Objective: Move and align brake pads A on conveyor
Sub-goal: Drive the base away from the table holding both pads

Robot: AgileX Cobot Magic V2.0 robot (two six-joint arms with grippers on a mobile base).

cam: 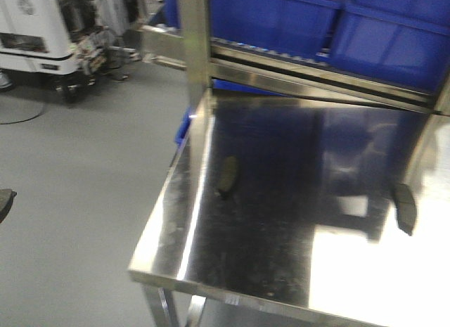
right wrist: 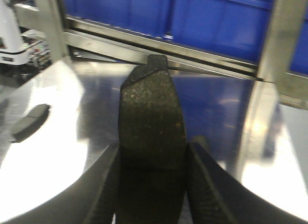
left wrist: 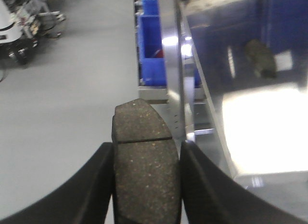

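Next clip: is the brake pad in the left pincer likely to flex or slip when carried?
Probably stiff: the brake pad juts straight from the left pincer without sagging. Its grainy surface likely resists slipping between the fingers. The thick, speckled body looks dense, so perhaps heavy for its size.

Soft blur throughout; white glare on steel table (cam: 351,271).

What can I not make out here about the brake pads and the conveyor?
Only partly in view: the conveyor.
Left wrist view: left-held pad in left gripper, lower end cut off by the bottom edge.
Right wrist view: right-held pad in right gripper, lower end cut off likewise; groove unseen.
Front view: left pad and right pad on the steel table, blur hides any grooves.
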